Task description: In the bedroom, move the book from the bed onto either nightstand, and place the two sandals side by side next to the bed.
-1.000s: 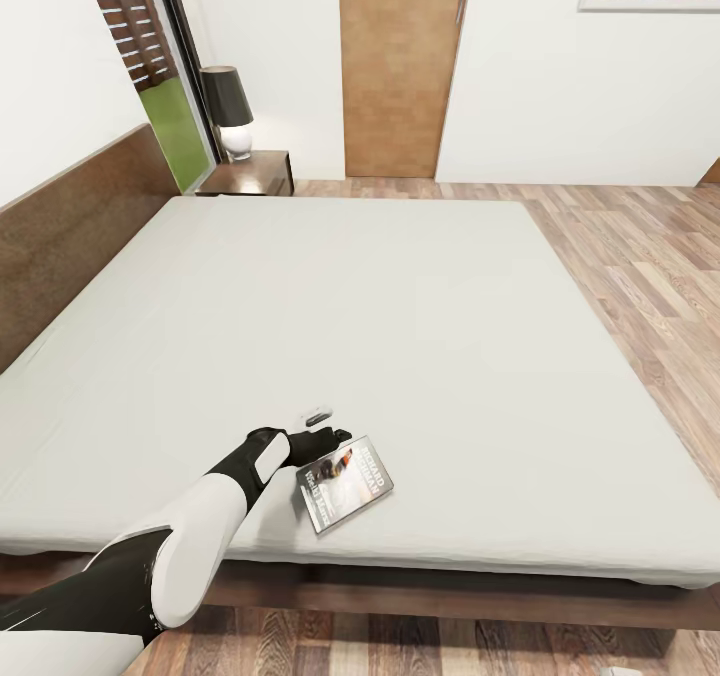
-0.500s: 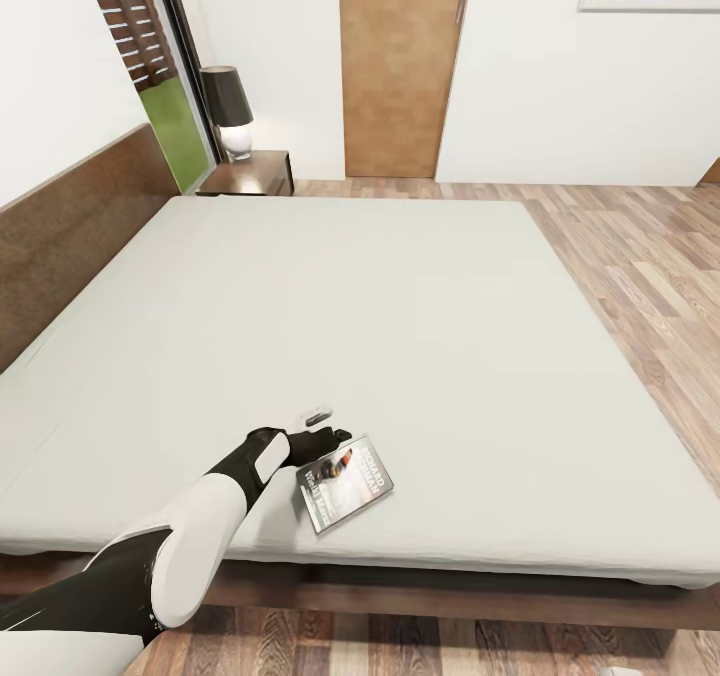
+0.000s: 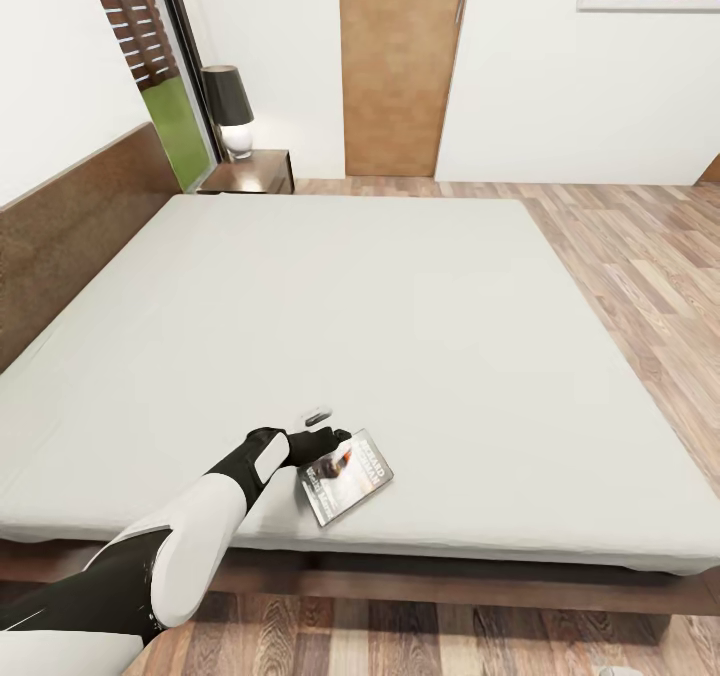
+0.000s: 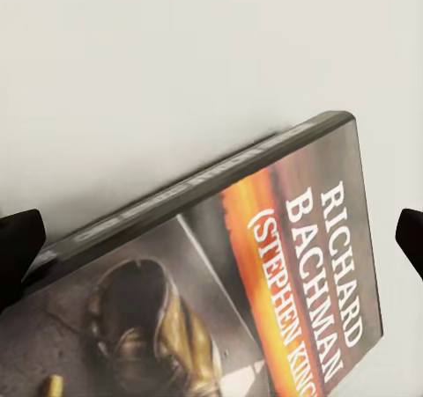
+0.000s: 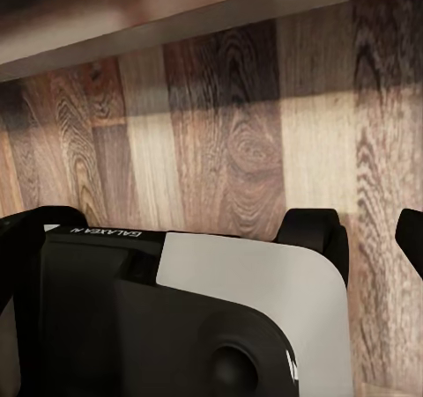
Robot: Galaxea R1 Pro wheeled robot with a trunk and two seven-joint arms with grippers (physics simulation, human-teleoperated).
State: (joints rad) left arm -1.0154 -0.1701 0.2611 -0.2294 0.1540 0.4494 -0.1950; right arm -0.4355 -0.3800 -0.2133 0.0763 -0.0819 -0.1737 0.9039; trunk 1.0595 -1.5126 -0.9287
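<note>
We see the book [image 4: 238, 300] cut by the frame edge, its lower cover text hidden.

Head camera high over the bed [image 3: 400, 336], left wrist close on the book [image 4: 256, 283] (shared), right wrist seemingly near floor [image 5: 229, 142]

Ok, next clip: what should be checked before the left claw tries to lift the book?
1. Book lies on the bed, near its front edge: ok.
2. Left claw is at the book's edge: ok.
3. Claw fingers straddle the book: ok.
4. Fingers closed on the book: not ok, they stand wide apart.
5. Nightstand has bare top beside the lamp: ok.
6. Contact between fingers and cover: cannot tell.
</note>
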